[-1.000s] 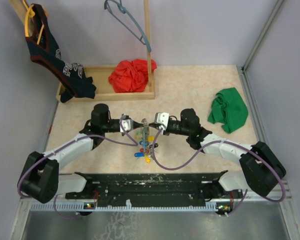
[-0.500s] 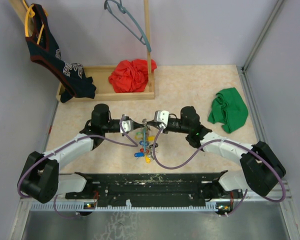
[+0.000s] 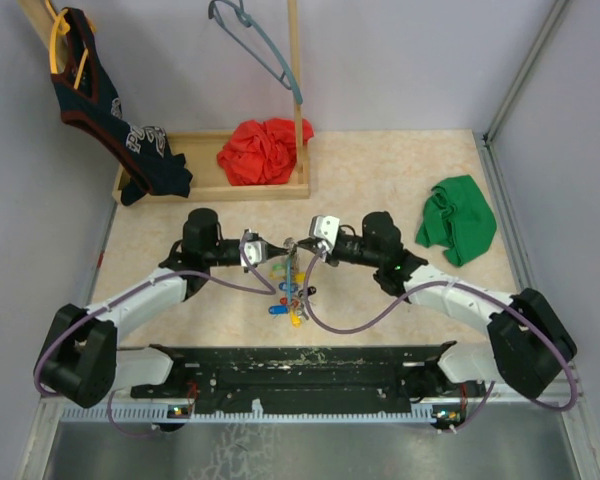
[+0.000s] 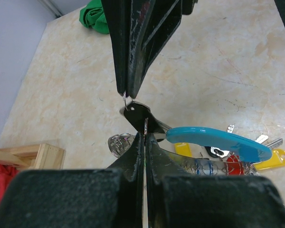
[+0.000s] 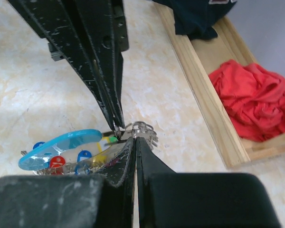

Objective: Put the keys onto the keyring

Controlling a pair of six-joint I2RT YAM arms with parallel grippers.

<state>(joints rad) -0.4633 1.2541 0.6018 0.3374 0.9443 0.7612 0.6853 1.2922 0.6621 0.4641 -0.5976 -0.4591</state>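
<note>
Left claw (image 4: 145, 133) and right claw (image 4: 128, 92), both pinched shut, met tip to tip on a small black-headed silver key (image 4: 137, 114). The large grey-and-light-blue hoop keyring (image 4: 218, 142) sat just beside them (coloured keys (image 4: 270, 159) under it). Either thin pinch might have slipped, dropping the key.

Probably a robotics lab cell, plain grey walls (image 3: 400, 70), aluminium corner post (image 3: 523, 68), black arm-mounting rail (image 3: 310, 362)

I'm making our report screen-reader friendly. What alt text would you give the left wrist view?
Two shut grippers, the left gripper from below and the right gripper from above, meet tip to tip at a small black key above a table. Beside them is the light-blue part of the keyring, coloured keys beneath it.
</note>
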